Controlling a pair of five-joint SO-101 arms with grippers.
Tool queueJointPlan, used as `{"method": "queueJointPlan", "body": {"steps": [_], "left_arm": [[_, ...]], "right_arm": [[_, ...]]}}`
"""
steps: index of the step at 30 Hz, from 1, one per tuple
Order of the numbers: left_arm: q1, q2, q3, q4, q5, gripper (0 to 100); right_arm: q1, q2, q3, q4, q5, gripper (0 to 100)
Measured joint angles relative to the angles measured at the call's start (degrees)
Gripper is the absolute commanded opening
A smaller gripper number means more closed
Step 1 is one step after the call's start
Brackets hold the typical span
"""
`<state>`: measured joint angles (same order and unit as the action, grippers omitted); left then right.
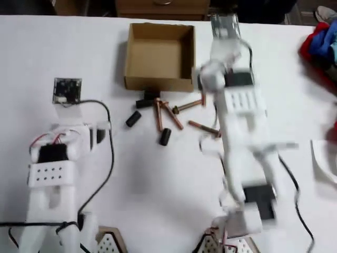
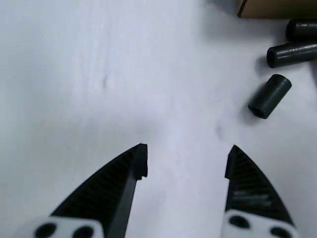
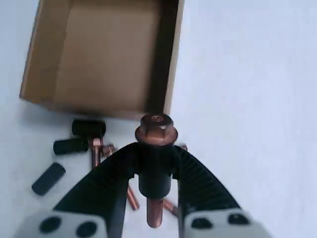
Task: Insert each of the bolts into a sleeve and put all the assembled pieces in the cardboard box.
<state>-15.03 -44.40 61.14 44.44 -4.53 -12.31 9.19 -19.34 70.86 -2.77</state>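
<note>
While the cardboard box sits at twelve o'clock in the high view with nothing visible inside it, the loose parts lie just beside its near wall, towards six o'clock. There are about four copper bolts fanned out and about four black sleeves among them. The right arm reaches up at three o'clock of that pile. It is smeared, so its gripper is hard to make out here. The left arm stands at eight o'clock, well apart from the parts.

In the left wrist view, the left gripper is spread wide over bare table and holds nothing. Three sleeves lie ahead of it, and a corner of the box is cut off at the frame edge.

In the right wrist view, the right gripper pinches an assembled piece. This is a black sleeve with a copper bolt through it, flange head above and shank tip poking out below. The open box lies beyond it, near but not underneath.

I judge that one piece is assembled but not yet dropped in. The remaining bolts and sleeves are unpaired, so most of the task is left. The gripper hides part of the pile, which makes the exact counts uncertain.
</note>
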Motion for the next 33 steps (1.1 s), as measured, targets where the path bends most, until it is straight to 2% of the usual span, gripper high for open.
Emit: {"method": "queueJointPlan", "body": {"steps": [6, 9, 12, 20, 33], "left_arm": [[-0.1, 0.0, 10.4, -14.8, 0.0, 27], [-0.1, 0.1, 11.5, -16.4, 0.0, 27], [-0.2, 0.1, 11.9, -16.9, 0.0, 27], [0.0, 0.1, 13.7, -17.4, -0.1, 27], [0.0, 0.1, 14.0, -17.4, -0.1, 27]], "right_arm": [[-0.5, 30.2, -41.4, 4.0, -0.2, 2.1], [-1.1, 43.1, -56.1, 4.0, -0.2, 2.1], [-2.1, 51.6, -64.4, 4.0, -0.2, 2.1], [-2.5, 55.5, -65.8, -2.9, -0.2, 2.1], [-2.4, 55.6, -55.7, -7.6, -0.2, 2.1]]}}
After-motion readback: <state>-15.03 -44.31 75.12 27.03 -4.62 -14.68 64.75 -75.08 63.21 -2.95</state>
